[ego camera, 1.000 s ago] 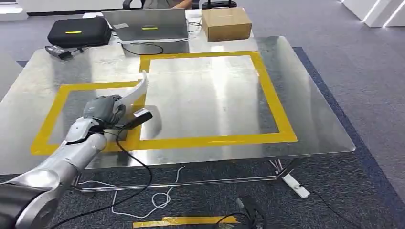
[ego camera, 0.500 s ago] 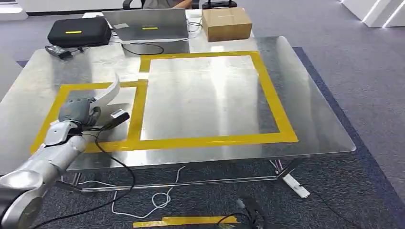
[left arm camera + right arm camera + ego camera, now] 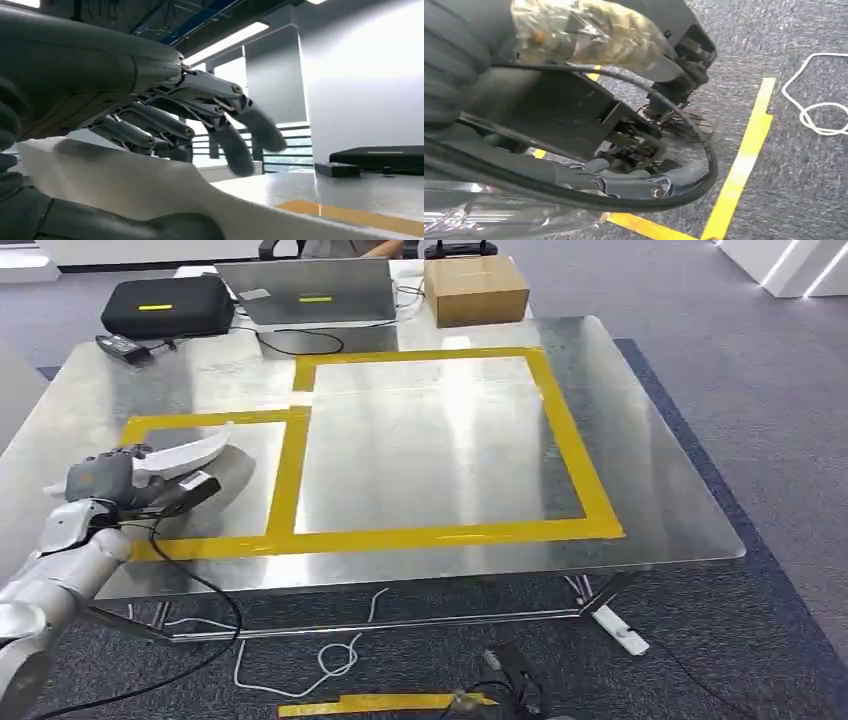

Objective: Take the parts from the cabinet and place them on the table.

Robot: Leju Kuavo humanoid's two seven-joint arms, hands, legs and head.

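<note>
- Left hand (image 3: 100, 478) grasping a smooth, curved white plastic part (image 3: 185, 453), low over the small yellow-taped box on the shiny metal table (image 3: 640, 460).
- Right hand: cannot tell.
- Brown cardboard box (image 3: 475, 288) behind.

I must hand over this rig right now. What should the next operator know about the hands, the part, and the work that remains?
Left hand: holds a white curved part over the near-left corner of the metal table, at the smaller yellow-taped rectangle.
Right hand: its wrist view looks down at the carpet and the robot's own body; the hand itself cannot be judged.
Done: the part has reached the table.
Left: set the part down inside the taped area, probably the small rectangle, and let go. The cabinet cannot be checked from here, so I cannot say whether more parts wait.
</note>
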